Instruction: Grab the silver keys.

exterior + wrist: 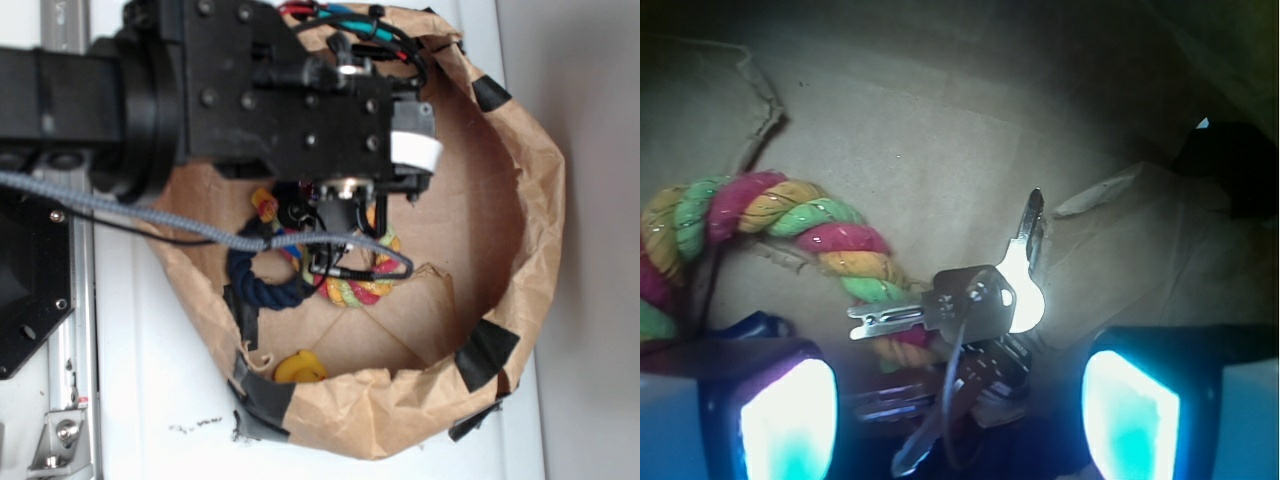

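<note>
While the black arm covers the middle of the exterior view, the gripper [345, 235] hangs inside the paper bag [520, 240], over the multicoloured rope [362, 290]; a dark blue rope [262, 283] lies at nine o'clock of it, a yellow piece [300, 368] at six o'clock.

From the wrist view, the gripper [960, 415] stands apart, its fingers [790, 420] on either side of the silver keys [975, 305], which touch the rope's end.

Count of things in the paper-lined bin

One bunch of silver keys [975, 310], one multicoloured braided rope [790, 225], one dark blue rope ring [262, 275], one small yellow round piece [299, 368], one brown paper bin [520, 200].
</note>
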You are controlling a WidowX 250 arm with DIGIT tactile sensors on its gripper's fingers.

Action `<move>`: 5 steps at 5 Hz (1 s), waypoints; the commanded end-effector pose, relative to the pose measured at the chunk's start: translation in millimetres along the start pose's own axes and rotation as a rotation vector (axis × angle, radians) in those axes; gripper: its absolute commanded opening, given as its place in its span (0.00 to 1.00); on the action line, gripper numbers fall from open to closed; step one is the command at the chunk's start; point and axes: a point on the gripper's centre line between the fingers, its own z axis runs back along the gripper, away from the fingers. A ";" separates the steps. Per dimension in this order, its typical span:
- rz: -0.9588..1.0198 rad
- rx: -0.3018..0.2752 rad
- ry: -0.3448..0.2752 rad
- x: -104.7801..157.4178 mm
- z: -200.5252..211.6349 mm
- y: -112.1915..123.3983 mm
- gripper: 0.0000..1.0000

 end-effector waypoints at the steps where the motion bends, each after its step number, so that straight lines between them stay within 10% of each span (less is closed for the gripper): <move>1: 0.018 0.015 -0.045 -4.7 7.2 14.0 1.00; 2: 0.036 0.036 -0.035 1.4 0.4 13.1 1.00; 3: 0.048 0.028 -0.008 4.9 -8.7 11.8 0.03; 5: 0.022 0.042 -0.037 -0.6 -3.2 8.4 0.00</move>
